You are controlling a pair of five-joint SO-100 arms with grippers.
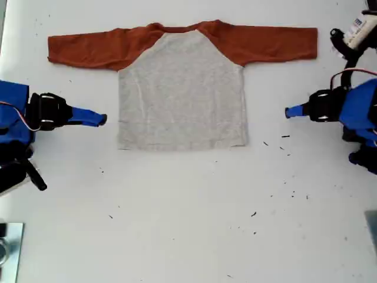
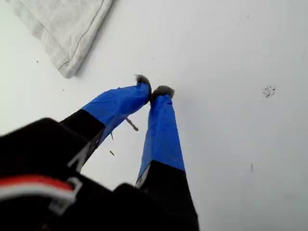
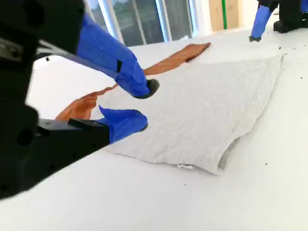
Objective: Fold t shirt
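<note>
In the exterior view, the t shirt (image 1: 182, 88) is lying flat and fully spread in the upper middle of the frame, on the white bench (image 1: 188, 224). Its rust sleeves are stretching out toward the exterior view's left and right, with the grey hem facing the lower edge. No fold is showing anywhere, so by my reckoning the whole job is still waiting to be done (sleeves and body alike). The second end effector (image 1: 101, 119) is hovering just beside the hem corner at the exterior view's left. The first end effector (image 1: 288, 111) is sitting farther off at the exterior view's right, apart from the cloth.

In the first wrist view, the first end effector (image 2: 156, 90) is showing its jaws pressed together on nothing, over bare bench. A grey corner of the t shirt (image 2: 62, 24) is lying nearby but not touching.

In the second wrist view, the second end effector (image 3: 147, 105) is holding its jaws apart right at the edge of the t shirt (image 3: 207, 106), gripping nothing yet.
</note>
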